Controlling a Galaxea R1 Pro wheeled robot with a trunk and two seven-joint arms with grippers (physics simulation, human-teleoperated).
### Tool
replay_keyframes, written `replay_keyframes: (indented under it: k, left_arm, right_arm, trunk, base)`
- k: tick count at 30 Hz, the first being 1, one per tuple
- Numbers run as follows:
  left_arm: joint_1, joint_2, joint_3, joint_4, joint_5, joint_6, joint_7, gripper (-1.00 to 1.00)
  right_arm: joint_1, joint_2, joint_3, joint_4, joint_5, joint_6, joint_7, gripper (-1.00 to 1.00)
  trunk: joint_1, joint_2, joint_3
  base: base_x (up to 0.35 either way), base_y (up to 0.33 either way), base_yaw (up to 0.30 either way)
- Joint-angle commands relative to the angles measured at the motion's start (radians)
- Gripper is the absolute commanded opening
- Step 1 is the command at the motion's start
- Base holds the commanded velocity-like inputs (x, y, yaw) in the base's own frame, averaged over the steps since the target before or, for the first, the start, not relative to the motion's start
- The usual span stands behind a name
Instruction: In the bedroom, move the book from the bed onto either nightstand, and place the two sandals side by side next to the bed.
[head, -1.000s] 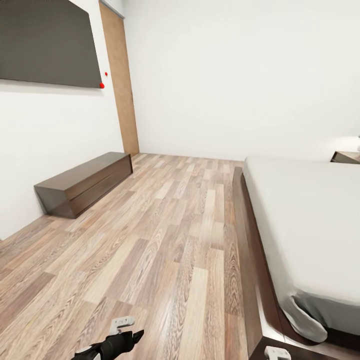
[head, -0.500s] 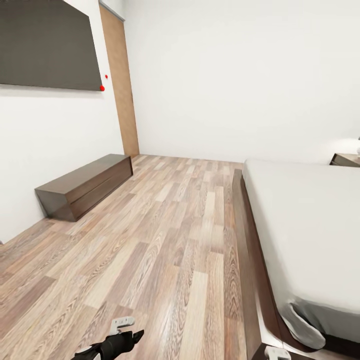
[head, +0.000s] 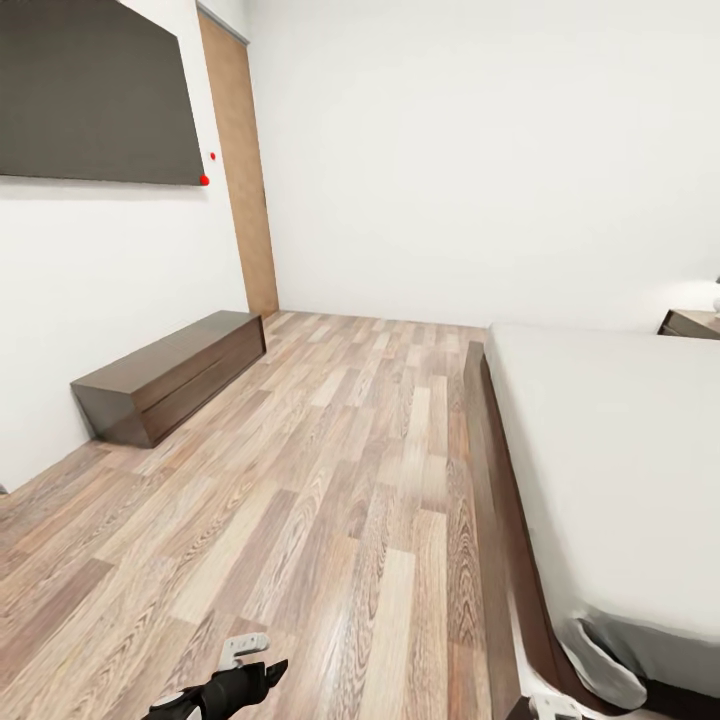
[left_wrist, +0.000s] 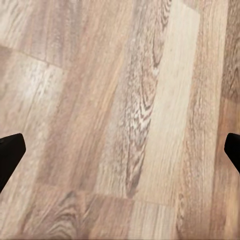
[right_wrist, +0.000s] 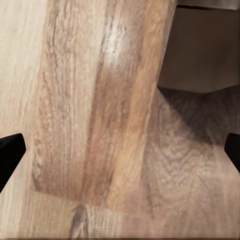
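Observation:
The bed (head: 610, 450), a white mattress on a dark-brown frame, runs along the right of the head view. A corner of the nightstand (head: 692, 323) peeks out beyond it at the far right edge. The book and the two sandals are out of view. My left gripper (left_wrist: 120, 155) is open over bare floor planks, its black fingertips (left_wrist: 10, 150) wide apart. My right gripper (right_wrist: 120, 152) is open too, above the floor beside a dark-brown wooden corner (right_wrist: 205, 50). My left arm (head: 225, 690) shows at the bottom of the head view.
A long low dark-brown cabinet (head: 170, 372) stands against the left wall under a dark wall screen (head: 90, 95). A wooden door (head: 240, 170) is in the far left corner. Wood-plank floor (head: 330, 470) stretches between cabinet and bed.
The whole head picture has slid slightly downward, so the camera has moved. Nothing in the room has shifted, and the left arm keeps its place in the view.

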Motion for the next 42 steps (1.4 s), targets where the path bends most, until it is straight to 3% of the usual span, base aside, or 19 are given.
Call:
replay_keyframes:
  k: [1, 13, 42]
  left_arm:
    - [-0.001, 0.0, 0.008, 0.001, -0.011, -0.004, -0.004, 1.0]
    - [-0.001, 0.0, 0.008, 0.0, -0.011, -0.004, -0.003, 1.0]
    - [-0.001, 0.0, 0.008, 0.0, -0.011, -0.004, -0.004, 1.0]
  right_arm:
    - [0.0, 0.0, -0.009, -0.001, 0.01, 0.004, 0.004, 1.0]
    - [0.0, 0.0, -0.009, -0.002, 0.011, 0.004, 0.004, 1.0]
    - [0.0, 0.0, -0.009, -0.002, 0.011, 0.004, 0.004, 1.0]
  trunk:
    - [-0.004, 0.007, 0.001]
    - [-0.05, 0.091, 0.023]
    - [-0.161, 0.294, 0.112]
  base:
    - [0.0, 0.0, 0.0]
    - [0.0, 0.0, 0.0]
    - [0.0, 0.0, 0.0]
